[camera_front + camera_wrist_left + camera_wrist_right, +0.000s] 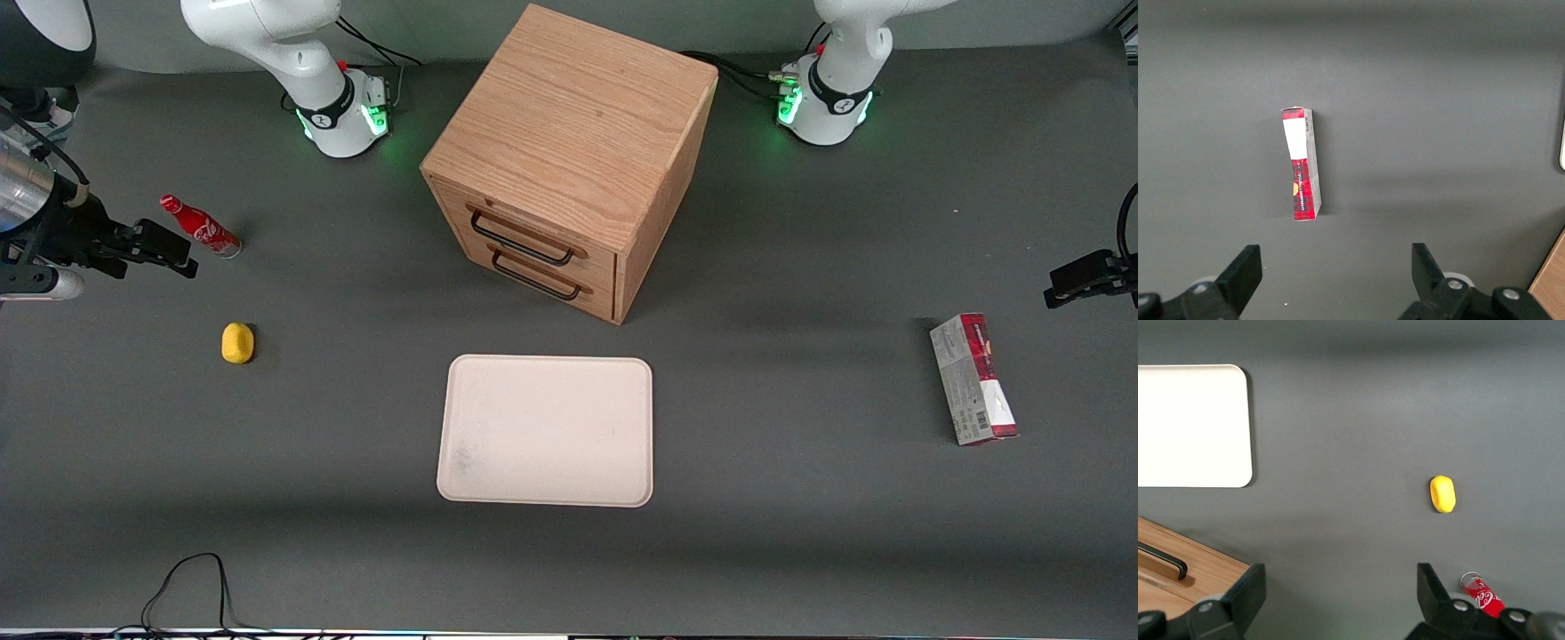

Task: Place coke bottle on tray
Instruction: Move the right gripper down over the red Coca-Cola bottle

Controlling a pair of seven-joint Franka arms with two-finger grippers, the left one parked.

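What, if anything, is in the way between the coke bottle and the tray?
Nothing visible. The bottle lies on the table by the open gripper. The lemon sits nearer the camera, off the straight path to the tray; the drawer cabinet is farther back.

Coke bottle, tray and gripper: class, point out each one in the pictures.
coke bottle [201, 228], front view, red body.
tray [547, 430], front view, bare floor.
gripper [1338, 590], right wrist view, midway between open fingertips, above the table.
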